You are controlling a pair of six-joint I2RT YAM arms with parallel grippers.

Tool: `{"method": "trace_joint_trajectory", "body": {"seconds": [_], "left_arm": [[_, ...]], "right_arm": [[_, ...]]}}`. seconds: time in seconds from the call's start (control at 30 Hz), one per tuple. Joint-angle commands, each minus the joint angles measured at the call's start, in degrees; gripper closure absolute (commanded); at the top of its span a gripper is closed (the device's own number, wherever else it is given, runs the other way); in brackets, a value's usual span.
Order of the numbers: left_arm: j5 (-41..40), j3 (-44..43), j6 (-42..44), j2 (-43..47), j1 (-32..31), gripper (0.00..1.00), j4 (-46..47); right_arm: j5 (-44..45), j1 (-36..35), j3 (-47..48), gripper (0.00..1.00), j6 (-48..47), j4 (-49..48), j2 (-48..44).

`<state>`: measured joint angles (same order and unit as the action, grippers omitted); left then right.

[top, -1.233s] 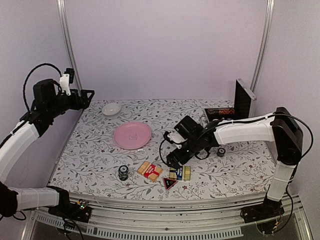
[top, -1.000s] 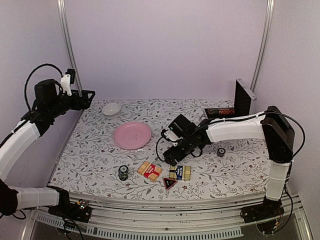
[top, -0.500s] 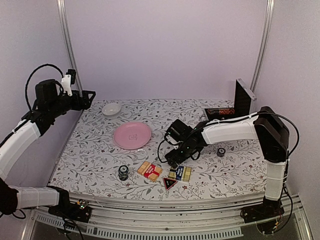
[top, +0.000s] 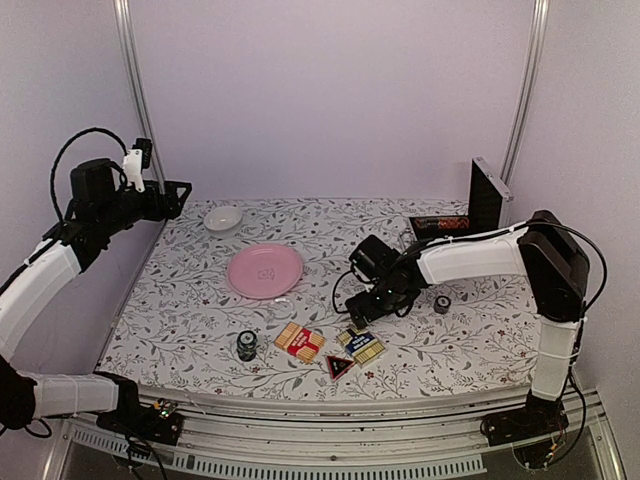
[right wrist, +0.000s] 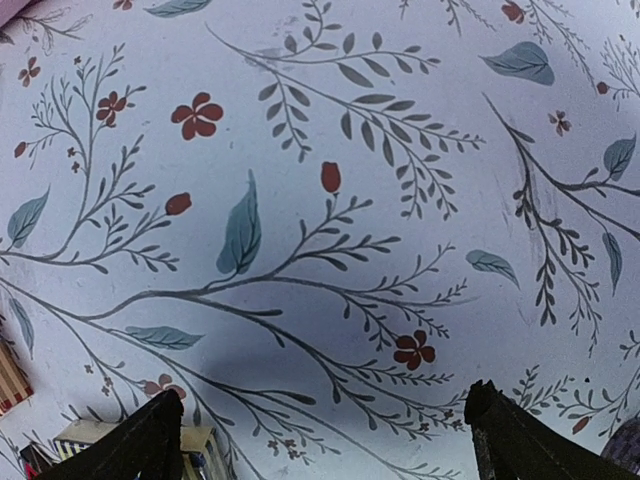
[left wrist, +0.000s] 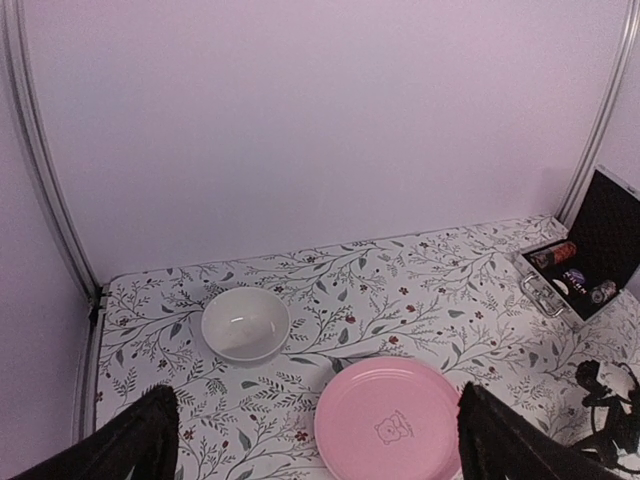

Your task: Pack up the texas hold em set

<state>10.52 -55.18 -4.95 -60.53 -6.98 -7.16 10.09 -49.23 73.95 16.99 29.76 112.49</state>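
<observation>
Open case [left wrist: 612,215] holds chip stacks [left wrist: 553,256]

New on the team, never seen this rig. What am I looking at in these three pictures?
Two robot arms at a flower-patterned table. One picture comes from a fixed camera above and behind; the other two from a camera on each wrist. The left gripper is raised at the side, open and empty. The right gripper, open and empty, is low, close to the blue card deck. Also out: red card deck, black triangle marker, two chip stacks, pink plate, white bowl, open case.
</observation>
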Motion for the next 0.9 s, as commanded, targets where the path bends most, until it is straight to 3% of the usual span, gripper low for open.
{"method": "trace_joint_trajectory", "body": {"seconds": [0.0, 0.2, 0.4, 0.87], "left_arm": [[0.7, 0.6, -0.3, -0.3, 0.2, 0.03, 1.1], [-0.2, 1.2, -0.6, 0.1, 0.3, 0.03, 1.8], [-0.4, 1.5, -0.7, 0.4, 0.1, 0.03, 2.4], [-2.4, 3.1, 0.3, 2.1, -0.6, 0.03, 3.9]], "right_arm": [[2.0, 0.5, -1.5, 0.01, 2.1, 3.5, -3.9], [1.5, -3.2, -1.6, 0.01, 3.1, 2.9, -9.8], [-0.8, -5.9, -3.6, 0.04, 7.2, 3.2, -8.2], [4.4, -12.0, 0.0, 0.04, 7.9, 6.5, -2.2]]}}
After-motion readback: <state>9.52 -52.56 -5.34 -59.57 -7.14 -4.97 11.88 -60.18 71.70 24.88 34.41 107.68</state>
